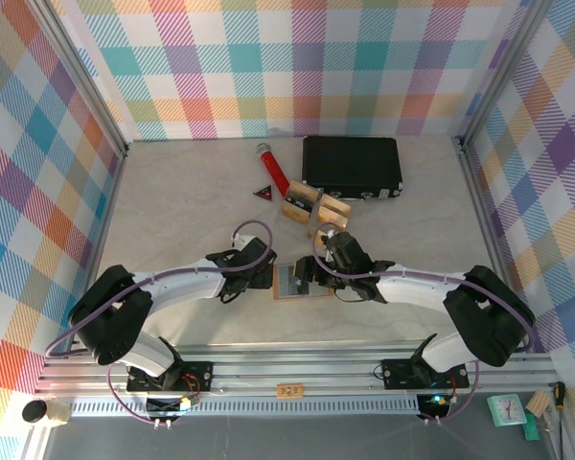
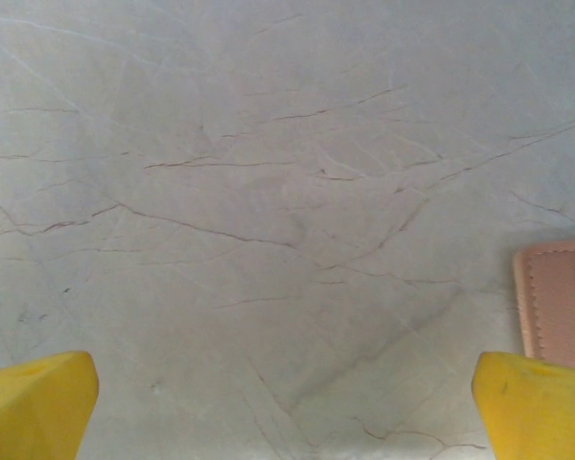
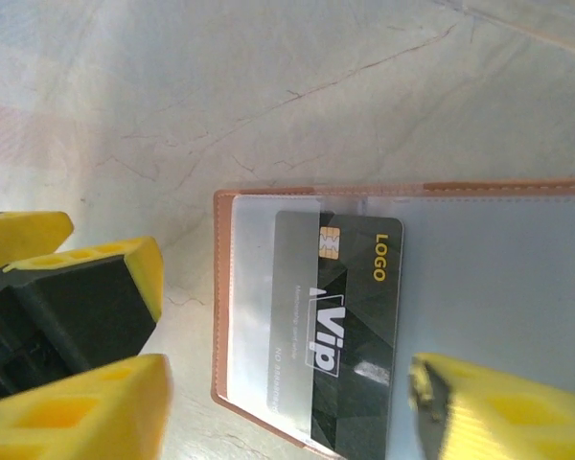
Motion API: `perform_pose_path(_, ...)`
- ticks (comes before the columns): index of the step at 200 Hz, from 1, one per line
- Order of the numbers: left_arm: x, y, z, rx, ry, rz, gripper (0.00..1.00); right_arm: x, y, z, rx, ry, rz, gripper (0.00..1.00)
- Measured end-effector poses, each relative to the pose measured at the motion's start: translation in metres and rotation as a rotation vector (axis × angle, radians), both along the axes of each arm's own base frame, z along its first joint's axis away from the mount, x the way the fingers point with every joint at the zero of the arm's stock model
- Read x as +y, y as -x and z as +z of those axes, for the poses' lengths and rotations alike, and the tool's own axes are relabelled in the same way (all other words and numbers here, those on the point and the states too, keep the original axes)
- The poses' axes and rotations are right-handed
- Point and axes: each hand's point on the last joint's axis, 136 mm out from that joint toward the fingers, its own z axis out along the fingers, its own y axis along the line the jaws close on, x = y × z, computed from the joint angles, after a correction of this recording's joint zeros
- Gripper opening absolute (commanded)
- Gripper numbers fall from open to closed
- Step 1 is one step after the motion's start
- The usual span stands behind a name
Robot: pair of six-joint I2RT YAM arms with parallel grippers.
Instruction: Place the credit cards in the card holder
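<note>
Pale marbled tabletop (image 1: 172, 211), veined with fine cracks and walled in by bright plaid panels, carries the card holder (image 1: 302, 281) near the front edge, between the two arms. It lies open and flat: a reddish-brown stitched rim (image 3: 218, 316) around clear plastic pockets, and its corner also shows at the right of the left wrist view (image 2: 554, 305). A dark grey credit card (image 3: 350, 335) lies across the pocket at the holder's end, one short end just inside the rim; whether it sits inside the plastic cannot be told. The right gripper (image 3: 292, 412) hangs over that card with its yellow fingers (image 3: 86, 407) spread either side of it, clamping nothing. The left gripper (image 2: 287, 412) stands at full spread over bare table just beside the holder, touching nothing. On the card a gold chip sits beside "LOGO" in yellow, with "Vip" in large white letters and a line of small print too fine to read. Tan wooden objects (image 1: 316, 204) lie farther back, near a black case (image 1: 352, 166)
</note>
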Motion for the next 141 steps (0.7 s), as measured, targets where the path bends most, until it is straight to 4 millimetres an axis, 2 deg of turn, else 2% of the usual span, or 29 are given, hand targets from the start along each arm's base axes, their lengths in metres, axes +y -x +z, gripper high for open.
perform_pose_path(31, 0.006, 0.004, -0.003, 0.017, -0.026, 0.006, 1.0, -0.003, -0.006, 0.006, -0.015, 0.091, 0.023, 0.16)
perform_pose_path(53, 0.008, 0.006, -0.006, 0.033, -0.041, 0.007, 1.0, -0.006, -0.008, -0.002, -0.015, 0.163, 0.052, 0.01)
perform_pose_path(103, 0.009, 0.008, -0.019, 0.068, -0.075, 0.005, 1.0, -0.013, -0.004, -0.033, 0.036, 0.271, 0.091, 0.0)
perform_pose_path(141, 0.004, 0.003, -0.018, 0.079, -0.09, -0.004, 1.0, -0.01, -0.008, -0.039, 0.04, 0.29, 0.103, 0.0)
